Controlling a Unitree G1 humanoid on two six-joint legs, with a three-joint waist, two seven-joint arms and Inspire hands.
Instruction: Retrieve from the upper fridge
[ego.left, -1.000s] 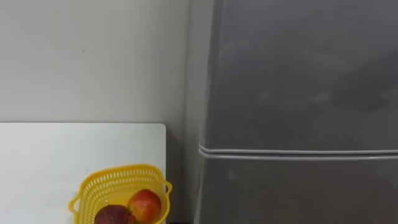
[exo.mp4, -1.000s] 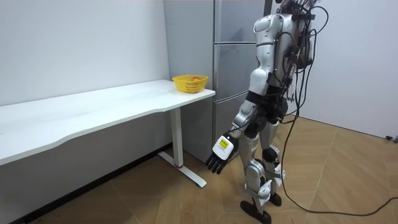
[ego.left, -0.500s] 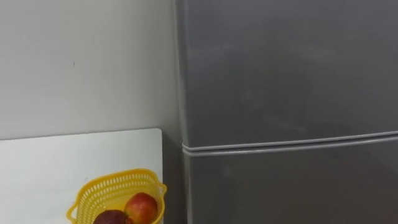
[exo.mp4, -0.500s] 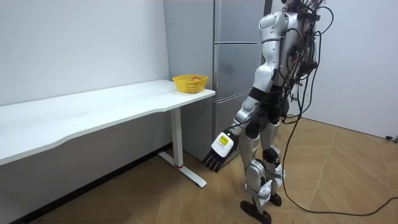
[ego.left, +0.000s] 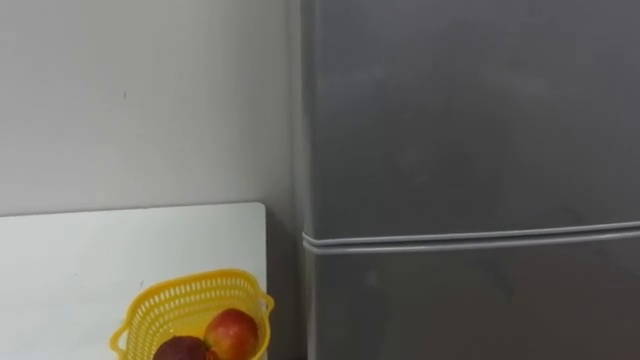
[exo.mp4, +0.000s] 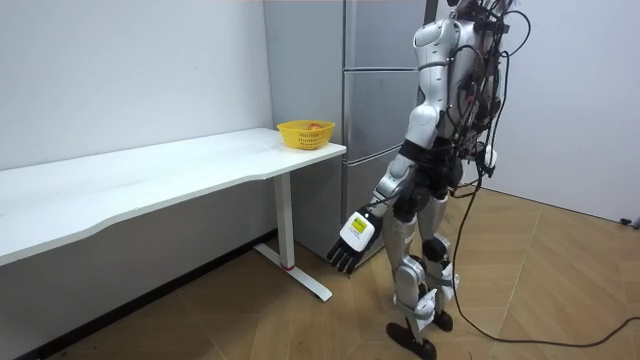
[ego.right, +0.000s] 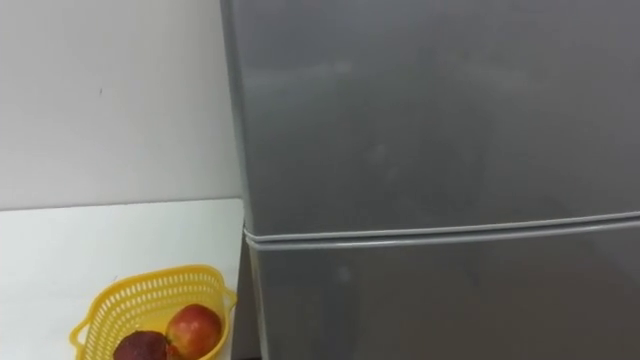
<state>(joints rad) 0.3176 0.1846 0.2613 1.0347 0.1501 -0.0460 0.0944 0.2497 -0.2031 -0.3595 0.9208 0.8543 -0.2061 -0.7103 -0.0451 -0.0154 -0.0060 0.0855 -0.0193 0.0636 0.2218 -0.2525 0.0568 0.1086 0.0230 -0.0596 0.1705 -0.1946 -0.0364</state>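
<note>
I'm standing right in front of the fridge, by the end of the white desk. The upper fridge door takes up my view from 12 to 3 o'clock and is shut flat. A pale seam runs across below it, w/ the lower door under that at 4 to 5 o'clock, also shut. Whatever is inside the upper part is hidden behind its door, so can't tell what's in there. At 7 o'clock a yellow basket sits on the desk near the edge next to the fridge. A red apple is in it, touching a darker fruit at its 8 o'clock. Plain wall from 9 to 11 o'clock. In the room view my L hand hangs low beside my leg, well below the desk top. Its fingers are loose and near straight, pointing down at the wood floor w/ nothing in them.
</note>
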